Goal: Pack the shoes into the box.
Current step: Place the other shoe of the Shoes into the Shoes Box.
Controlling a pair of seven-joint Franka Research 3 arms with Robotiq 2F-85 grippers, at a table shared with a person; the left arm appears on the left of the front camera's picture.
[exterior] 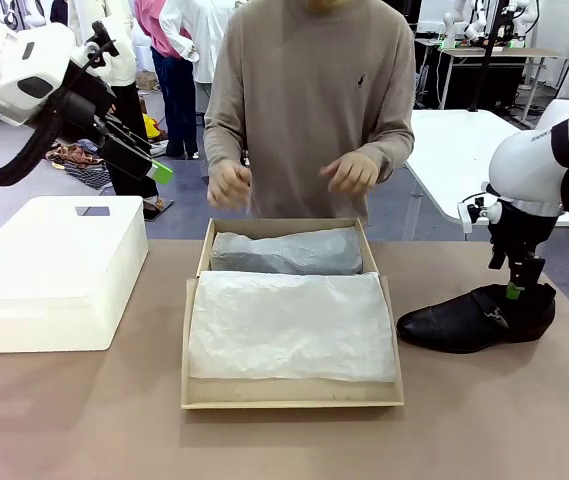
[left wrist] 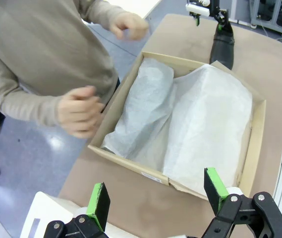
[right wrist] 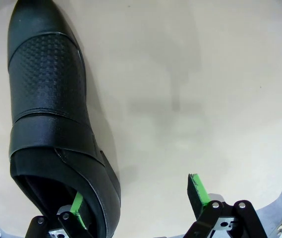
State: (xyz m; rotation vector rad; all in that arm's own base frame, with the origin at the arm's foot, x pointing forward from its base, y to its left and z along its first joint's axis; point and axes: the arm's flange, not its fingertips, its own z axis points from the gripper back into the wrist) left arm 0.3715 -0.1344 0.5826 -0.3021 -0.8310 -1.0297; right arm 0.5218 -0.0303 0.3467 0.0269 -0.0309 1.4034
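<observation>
box: tan cardboard box (exterior: 289, 403) open at mid-table, lying as two halves, one far and one near. The left wrist view looks down on it (left wrist: 131, 161).
tissue paper: a white sheet (exterior: 289, 325) covers the near half. A grey-white paper bundle (exterior: 284, 252) lies along the far half; what it wraps cannot be told.
shoe: one black shoe (exterior: 474, 318) stands on the table (exterior: 84, 420) just right of the box, outside it, toe pointing left toward the box wall and heel to the right. The right wrist view shows a dotted-texture toe panel and a strap across the instep (right wrist: 51, 99).
right gripper: down at the heel end of the shoe (exterior: 517, 285). Jaws spread, not pinching. In its own view (right wrist: 137, 198) one green pad sits inside the shoe opening and the other is out over bare table.
left gripper: raised at far left (exterior: 154, 168), above the far edge of the white bin (exterior: 54, 270). Jaws spread wide with nothing between them; its own view (left wrist: 156, 192) looks down past them to the box.
person: stands at the far side, one hand (exterior: 229, 183) and the other hand (exterior: 352, 172) both loosely curled, up in the air above the far edge of the box, touching nothing.
</observation>
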